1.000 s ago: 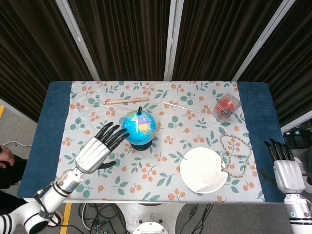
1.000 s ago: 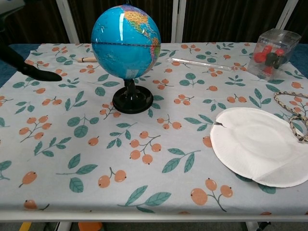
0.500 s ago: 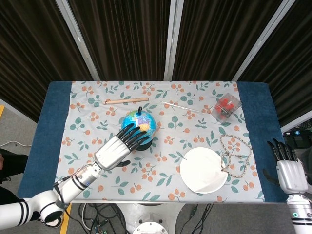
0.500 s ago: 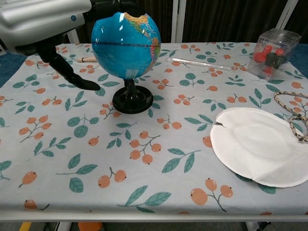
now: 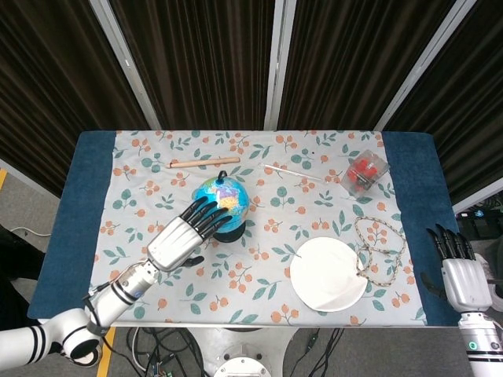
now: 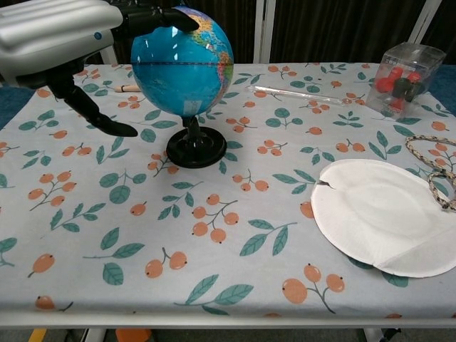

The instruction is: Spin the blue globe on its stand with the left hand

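The blue globe (image 5: 228,199) (image 6: 184,60) stands upright on its black stand (image 6: 197,149) left of the table's middle. My left hand (image 5: 182,233) (image 6: 68,32) lies flat and spread over the globe's near-left upper side, its black fingers (image 5: 209,210) (image 6: 160,17) resting on top of the sphere and its thumb (image 6: 92,114) hanging free below. It holds nothing. My right hand (image 5: 457,269) hovers open off the table's right front corner, far from the globe.
A white paper plate (image 5: 328,273) (image 6: 388,214) lies front right with a rope loop (image 5: 380,245) beside it. A clear box of red pieces (image 5: 365,171) (image 6: 401,77), a thin rod (image 5: 295,172) and a wooden stick (image 5: 203,162) lie along the back.
My left hand swung in from the left onto the globe, then drew back slightly leftward. The globe's top has shifted a little left. My right hand barely moved.
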Available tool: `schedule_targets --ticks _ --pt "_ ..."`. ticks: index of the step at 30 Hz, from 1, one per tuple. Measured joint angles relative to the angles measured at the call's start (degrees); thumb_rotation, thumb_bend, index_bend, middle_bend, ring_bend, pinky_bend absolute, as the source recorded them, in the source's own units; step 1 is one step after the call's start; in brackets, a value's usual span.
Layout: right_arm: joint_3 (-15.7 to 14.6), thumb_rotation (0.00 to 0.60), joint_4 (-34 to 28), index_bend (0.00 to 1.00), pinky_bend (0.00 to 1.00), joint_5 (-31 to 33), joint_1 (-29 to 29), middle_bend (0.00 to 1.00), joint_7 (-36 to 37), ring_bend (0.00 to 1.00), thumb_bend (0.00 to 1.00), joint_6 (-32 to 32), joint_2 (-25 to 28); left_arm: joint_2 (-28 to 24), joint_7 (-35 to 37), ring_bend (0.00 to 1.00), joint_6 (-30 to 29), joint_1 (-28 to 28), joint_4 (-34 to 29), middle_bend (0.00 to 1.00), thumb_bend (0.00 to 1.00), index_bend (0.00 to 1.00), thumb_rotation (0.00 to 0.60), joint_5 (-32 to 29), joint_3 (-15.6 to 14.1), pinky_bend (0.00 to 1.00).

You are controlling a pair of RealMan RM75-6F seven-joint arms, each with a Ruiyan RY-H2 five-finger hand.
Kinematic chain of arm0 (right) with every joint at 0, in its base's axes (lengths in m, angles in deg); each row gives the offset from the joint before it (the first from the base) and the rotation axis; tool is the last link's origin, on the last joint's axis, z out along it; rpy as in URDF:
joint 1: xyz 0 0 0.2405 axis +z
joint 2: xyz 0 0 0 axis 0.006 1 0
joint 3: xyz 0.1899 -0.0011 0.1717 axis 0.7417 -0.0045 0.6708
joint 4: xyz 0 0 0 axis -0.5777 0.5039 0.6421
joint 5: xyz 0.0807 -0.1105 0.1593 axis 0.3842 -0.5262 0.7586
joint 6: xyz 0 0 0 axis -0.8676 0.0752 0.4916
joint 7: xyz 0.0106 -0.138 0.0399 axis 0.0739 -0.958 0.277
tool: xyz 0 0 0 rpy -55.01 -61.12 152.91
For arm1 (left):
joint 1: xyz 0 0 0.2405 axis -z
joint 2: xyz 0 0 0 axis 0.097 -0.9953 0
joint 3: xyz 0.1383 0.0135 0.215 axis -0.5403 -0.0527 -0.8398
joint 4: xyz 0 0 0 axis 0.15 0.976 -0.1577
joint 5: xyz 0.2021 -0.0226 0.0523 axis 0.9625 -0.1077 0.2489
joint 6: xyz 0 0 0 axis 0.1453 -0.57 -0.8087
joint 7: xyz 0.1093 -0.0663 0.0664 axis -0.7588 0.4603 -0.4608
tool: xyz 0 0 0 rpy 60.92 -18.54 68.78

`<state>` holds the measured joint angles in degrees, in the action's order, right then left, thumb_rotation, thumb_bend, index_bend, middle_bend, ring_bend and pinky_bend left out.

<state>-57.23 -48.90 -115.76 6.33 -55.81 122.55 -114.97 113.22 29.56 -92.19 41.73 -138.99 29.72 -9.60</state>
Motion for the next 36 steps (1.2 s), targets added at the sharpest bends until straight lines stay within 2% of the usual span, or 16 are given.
schedule_targets --ticks 10,24,28,36 --pt "-0.1 0.600 0.1 0.00 0.00 0.1 0.1 0.00 -0.3 0.00 0.23 -0.4 -0.3 -0.3 -0.8 0.01 -1.2 -0.5 -0.2 0.07 0.09 0.07 0.600 -1.1 -0.8 0.02" --pt "-0.1 0.600 -0.3 0.00 0.00 0.1 0.2 0.00 -1.3 0.00 0.23 -0.4 -0.5 -2.3 -3.2 0.04 -4.2 -4.6 -0.9 0.07 0.09 0.07 0.600 -7.0 -1.5 0.02" --pt "-0.1 0.600 -0.4 0.00 0.00 0.2 0.3 0.00 -1.5 0.00 0.23 -0.6 -0.6 -2.8 -2.6 0.04 -5.3 -5.0 -0.8 0.07 0.09 0.07 0.600 -6.8 -1.4 0.02" --pt "-0.1 0.600 -0.5 0.00 0.00 0.4 0.4 0.00 -1.5 0.00 0.23 -0.8 -0.6 -2.6 -1.5 0.04 -7.9 -4.7 -0.9 0.07 0.09 0.07 0.600 -2.2 -1.3 0.02"
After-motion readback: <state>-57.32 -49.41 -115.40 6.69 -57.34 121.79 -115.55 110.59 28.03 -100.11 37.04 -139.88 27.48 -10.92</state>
